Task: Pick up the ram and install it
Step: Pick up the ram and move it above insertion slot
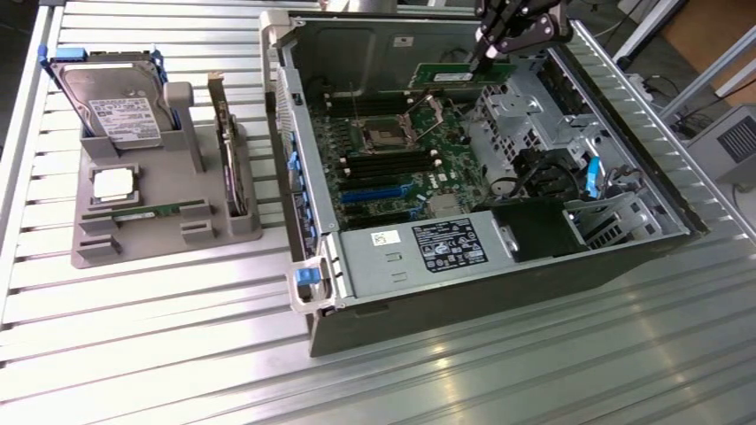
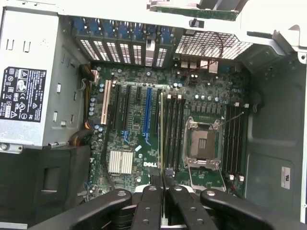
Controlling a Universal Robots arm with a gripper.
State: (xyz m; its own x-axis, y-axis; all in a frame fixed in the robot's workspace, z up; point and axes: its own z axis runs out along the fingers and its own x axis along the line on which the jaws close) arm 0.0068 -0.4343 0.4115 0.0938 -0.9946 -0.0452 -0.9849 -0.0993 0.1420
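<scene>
The ram [image 1: 455, 76] is a slim green stick that hangs over the far part of the open computer case [image 1: 614, 190], with my gripper [image 1: 488, 58] shut on its upper edge. In the wrist view the ram [image 2: 161, 129] shows edge-on as a thin strip running out from between my gripper's [image 2: 163, 186] black fingers [image 2: 151, 203]. It hovers above the motherboard [image 2: 136, 143], beside the black memory slots [image 2: 173, 129] next to the empty CPU socket [image 2: 202, 143]. I cannot tell whether the stick touches a slot.
A grey holder [image 1: 88, 252] at the exterior view's left carries a hard drive [image 1: 112, 106], a silver CPU chip [image 1: 113, 183], an expansion card [image 1: 227, 150] and another green stick [image 1: 148, 213]. The power supply [image 1: 443, 248] sits at the case's near end, and the drive cage [image 1: 614, 221] at its right.
</scene>
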